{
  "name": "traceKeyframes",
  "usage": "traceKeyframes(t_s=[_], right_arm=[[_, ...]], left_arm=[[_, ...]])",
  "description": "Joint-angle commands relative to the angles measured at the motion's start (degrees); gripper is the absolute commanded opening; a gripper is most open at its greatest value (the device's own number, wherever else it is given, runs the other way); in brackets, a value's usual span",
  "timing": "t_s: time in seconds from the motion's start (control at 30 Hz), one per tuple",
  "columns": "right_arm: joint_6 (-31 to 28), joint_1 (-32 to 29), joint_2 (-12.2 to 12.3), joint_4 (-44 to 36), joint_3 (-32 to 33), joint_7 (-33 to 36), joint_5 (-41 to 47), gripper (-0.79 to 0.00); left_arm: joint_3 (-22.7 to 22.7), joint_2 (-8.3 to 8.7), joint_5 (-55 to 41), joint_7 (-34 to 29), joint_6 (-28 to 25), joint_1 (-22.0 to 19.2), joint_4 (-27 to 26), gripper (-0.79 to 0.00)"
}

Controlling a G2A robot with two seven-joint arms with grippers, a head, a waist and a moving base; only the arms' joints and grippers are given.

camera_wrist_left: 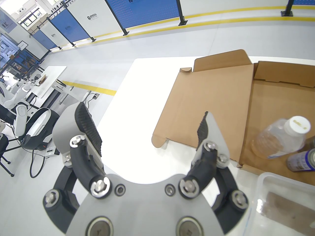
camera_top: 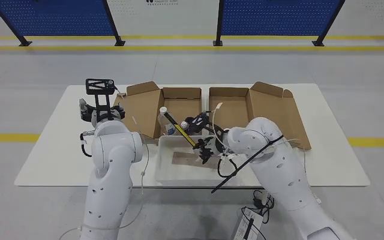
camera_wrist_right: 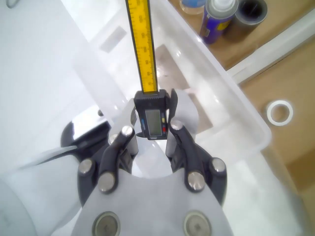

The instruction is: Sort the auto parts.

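Over the clear plastic bin (camera_wrist_right: 216, 67) at the table's (camera_top: 336, 150) 6 o'clock edge, the right gripper (camera_wrist_right: 157, 114) is clamped on the blocky black head of a caliper (camera_wrist_right: 145, 50), whose yellow ruled beam points between 10 and 11 o'clock. Stiff, light and smooth, it would likely pivot unless pinched at that head. At 9 o'clock the left gripper (camera_wrist_left: 145, 116) hangs wide open and empty.

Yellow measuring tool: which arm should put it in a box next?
Right. The right pincer is shut on the yellow measuring tool above the clear bin, beside the cardboard boxes. The left pincer is open and empty, over bare table.
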Motion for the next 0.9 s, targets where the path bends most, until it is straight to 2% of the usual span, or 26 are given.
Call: traceKeyframes(t_s=[0.0, 0.43, 0.87], right_arm=[[-0.5, -1.0, 0.3, -0.6, 1.8, -1.2, 2.4, -0.785], [-4.7, -6.7, 2.3, -2.0, 8.9, -7.1, 15.8, -0.785], [-5.2, -7.1, 3.5, -1.1, 8.8, -9.5, 18.7, -0.785]], left_arm=[[0.0, 0.00, 0.0, 0.0, 0.0, 0.0, 0.0, 0.000], [0.0, 0.00, 0.0, 0.0, 0.0, 0.0, 0.0, 0.000], [0.0, 0.00, 0.0, 0.0, 0.0, 0.0, 0.0, 0.000]])
